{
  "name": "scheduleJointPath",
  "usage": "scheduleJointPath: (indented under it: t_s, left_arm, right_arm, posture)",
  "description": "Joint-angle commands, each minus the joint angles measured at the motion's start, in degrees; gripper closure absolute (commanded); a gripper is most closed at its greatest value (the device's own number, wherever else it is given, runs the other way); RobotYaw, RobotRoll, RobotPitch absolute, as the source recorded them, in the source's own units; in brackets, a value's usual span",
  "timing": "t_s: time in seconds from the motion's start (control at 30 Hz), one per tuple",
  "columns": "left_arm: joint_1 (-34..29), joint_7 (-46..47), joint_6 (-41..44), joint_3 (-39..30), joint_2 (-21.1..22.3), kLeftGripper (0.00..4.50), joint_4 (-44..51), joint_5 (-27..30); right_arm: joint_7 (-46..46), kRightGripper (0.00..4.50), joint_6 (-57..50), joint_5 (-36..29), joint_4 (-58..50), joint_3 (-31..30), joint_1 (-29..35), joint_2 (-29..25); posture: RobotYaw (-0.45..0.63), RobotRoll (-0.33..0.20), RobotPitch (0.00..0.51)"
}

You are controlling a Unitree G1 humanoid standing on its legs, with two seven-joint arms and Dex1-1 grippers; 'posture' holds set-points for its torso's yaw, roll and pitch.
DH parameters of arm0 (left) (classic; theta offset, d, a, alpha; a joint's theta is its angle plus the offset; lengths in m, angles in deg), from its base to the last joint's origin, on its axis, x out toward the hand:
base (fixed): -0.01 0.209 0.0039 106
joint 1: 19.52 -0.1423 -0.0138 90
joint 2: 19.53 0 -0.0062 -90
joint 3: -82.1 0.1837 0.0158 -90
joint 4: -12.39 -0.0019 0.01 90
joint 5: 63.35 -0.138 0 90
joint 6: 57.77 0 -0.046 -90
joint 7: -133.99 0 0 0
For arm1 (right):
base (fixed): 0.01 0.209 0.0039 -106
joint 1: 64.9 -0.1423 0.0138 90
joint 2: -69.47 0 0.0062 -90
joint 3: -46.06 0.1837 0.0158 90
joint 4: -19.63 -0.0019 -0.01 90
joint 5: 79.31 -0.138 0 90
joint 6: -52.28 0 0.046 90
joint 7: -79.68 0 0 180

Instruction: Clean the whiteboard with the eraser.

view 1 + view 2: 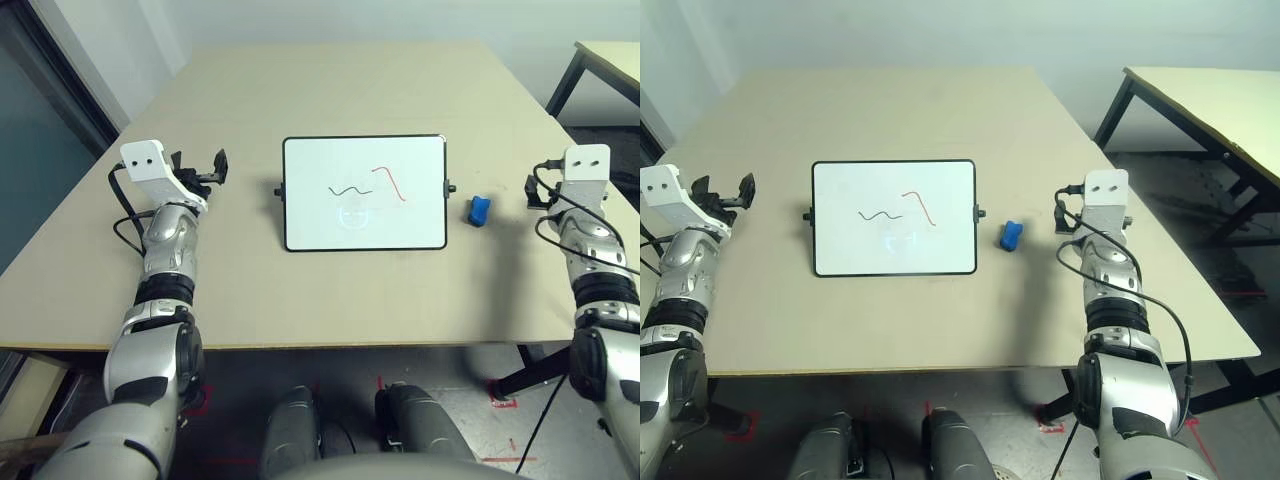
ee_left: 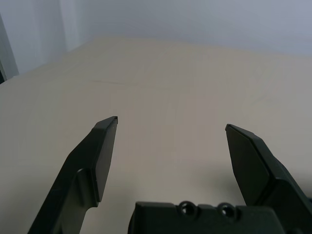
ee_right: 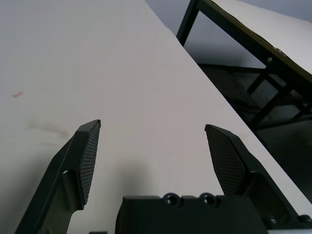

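Note:
The whiteboard (image 1: 365, 192) stands in the middle of the tan table (image 1: 330, 90), with a black squiggle and a red line drawn on it. The small blue eraser (image 1: 479, 209) sits on the table just right of the board's right knob. My left gripper (image 1: 203, 167) hovers to the left of the board, open, with bare tabletop between its fingers (image 2: 105, 151). My right gripper (image 3: 152, 124) is to the right of the eraser, a short way from it, open and holding nothing.
A second table (image 1: 1210, 100) with black legs stands off to the right across a gap of floor. The right edge of my table runs close beside my right arm (image 1: 1110, 280). A dark panel (image 1: 40, 150) lines the left side.

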Motion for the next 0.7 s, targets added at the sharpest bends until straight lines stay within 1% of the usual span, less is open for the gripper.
scheduleJointPath:
  t_s: [0.03,0.1,0.23,0.33,0.43,0.57,0.7]
  left_arm:
    - [-0.16,0.46,0.60,-0.39,0.54,0.00,-0.62,-0.09]
    - [0.48,0.38,0.84,-0.34,0.59,0.00,-1.03,-0.03]
    - [2.50,-2.35,2.88,0.60,1.14,0.00,-0.16,0.05]
    - [4.99,-8.98,6.57,3.10,1.18,0.00,3.45,0.29]
    - [6.49,-16.15,11.25,5.92,1.33,0.00,7.85,0.84]
    - [7.52,-21.55,16.55,8.36,1.34,0.00,12.33,1.27]
    - [8.33,-25.75,20.89,10.66,0.77,0.00,16.13,1.45]
  right_arm:
    - [0.43,0.03,-2.02,-1.55,0.38,1.61,1.47,0.34]
    - [-0.24,0.03,-3.86,-2.58,-1.73,1.99,1.75,0.87]
    - [-1.55,0.03,-12.99,-5.98,-10.39,2.64,1.81,2.32]
    - [-1.25,0.03,-26.40,-9.36,-21.39,2.47,2.44,4.21]
    - [0.33,0.03,-36.90,-11.29,-30.09,2.26,2.92,6.50]
    - [1.56,0.03,-45.46,-11.65,-37.13,1.44,3.48,8.85]
    - [1.65,0.03,-50.97,-11.14,-40.60,0.24,3.85,9.77]
  posture:
    - [-0.13,0.000,0.078]
    - [-0.13,0.000,0.079]
    - [-0.15,0.000,0.078]
    - [-0.15,0.000,0.075]
    - [-0.16,0.000,0.068]
    - [-0.17,0.000,0.064]
    - [-0.16,0.000,0.061]
